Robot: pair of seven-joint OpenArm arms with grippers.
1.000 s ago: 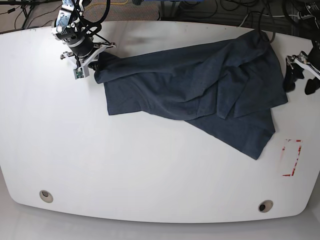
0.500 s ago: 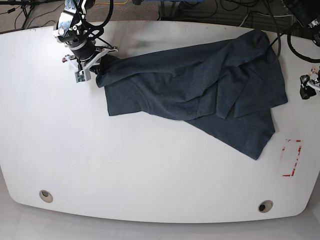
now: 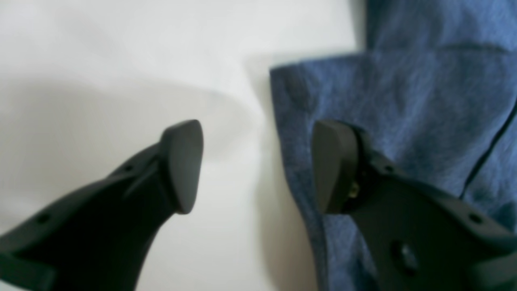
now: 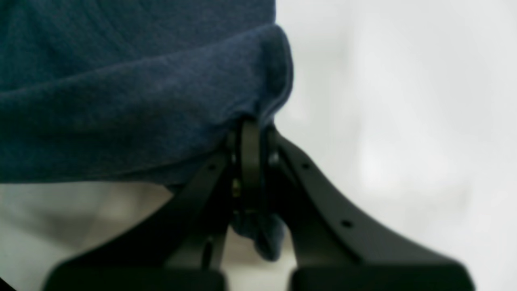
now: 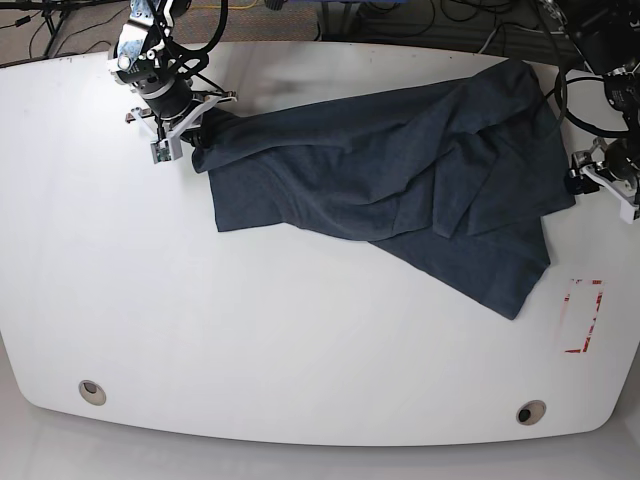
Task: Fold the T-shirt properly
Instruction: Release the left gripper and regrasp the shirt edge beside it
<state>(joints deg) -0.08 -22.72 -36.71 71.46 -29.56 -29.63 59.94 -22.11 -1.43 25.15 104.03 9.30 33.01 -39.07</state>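
The dark navy T-shirt (image 5: 400,170) lies crumpled across the far middle and right of the white table (image 5: 300,340). At its left corner my right gripper (image 5: 195,128) is shut on a bunch of the cloth. The right wrist view shows the right gripper (image 4: 250,161) pinching a fold of the T-shirt (image 4: 133,101), with a tuft hanging below the fingers. My left gripper (image 5: 582,184) is at the shirt's right edge. In the left wrist view the left gripper (image 3: 258,165) is open and straddles the hem of the T-shirt (image 3: 404,101), with one finger over cloth and the other over bare table.
A red-marked rectangle (image 5: 582,315) is stuck on the table at the right front. Two round holes (image 5: 92,392) (image 5: 531,411) sit near the front edge. Cables lie on the floor beyond the far edge.
My left arm has come in from the right side and down to the shirt's right edge, its jaws narrowing a little. The right gripper has stayed in place with the corner held.
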